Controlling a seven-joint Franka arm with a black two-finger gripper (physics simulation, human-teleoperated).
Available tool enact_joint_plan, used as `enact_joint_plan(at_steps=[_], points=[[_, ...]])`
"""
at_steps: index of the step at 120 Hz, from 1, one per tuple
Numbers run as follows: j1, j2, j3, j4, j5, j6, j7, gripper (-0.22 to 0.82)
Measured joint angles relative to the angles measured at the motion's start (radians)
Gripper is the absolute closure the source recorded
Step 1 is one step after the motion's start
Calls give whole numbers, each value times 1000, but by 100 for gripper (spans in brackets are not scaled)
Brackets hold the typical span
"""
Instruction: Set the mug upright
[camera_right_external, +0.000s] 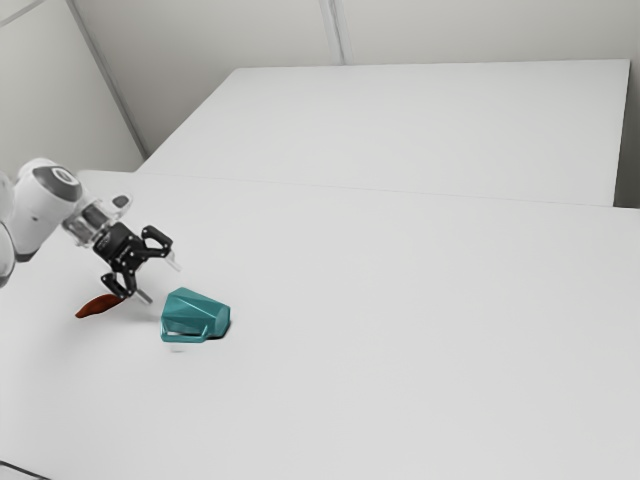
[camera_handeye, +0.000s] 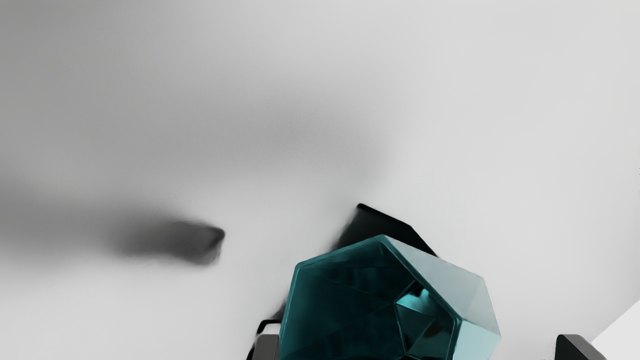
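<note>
The teal mug (camera_right_external: 192, 312) lies on its side on the table (camera_right_external: 400, 340), so it is tipped over rather than upright. It has flat, angular facets. In the exterior view its open mouth faces the arm (camera_right_external: 45, 205), its narrower closed end points toward the exterior view's right, and its handle (camera_right_external: 185, 338) lies along the side nearest that camera. The wrist view looks into the mouth: the rim is many-sided, the inner walls are dark teal, and the bottom catches a brighter turquoise gleam beside some dark patches. A dark shadow lies on the table beside the mug.

The fingers (camera_right_external: 145, 297) are spread wide and hang over the table just beside the mug's mouth, with a small gap to it in the exterior view. In the wrist view the mug appears between the fingertips, closer to one than to the other.

On the exterior view's left, a red-brown, leaf-shaped object (camera_right_external: 97, 307) lies on the table, one end by the fingers. I cannot tell what it is. A small pale patch (camera_right_external: 177, 348) shows next to the handle, too small to make out. Beyond the table is a broad white surface (camera_right_external: 420, 120).
</note>
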Motion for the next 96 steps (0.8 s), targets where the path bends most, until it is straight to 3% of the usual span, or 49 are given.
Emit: enact_joint_plan(at_steps=[52, 96], points=[[-14, 27, -32, -23, -89, -5, 21, 2], [-30, 34, -60, -25, -96, -1, 25, 59]])
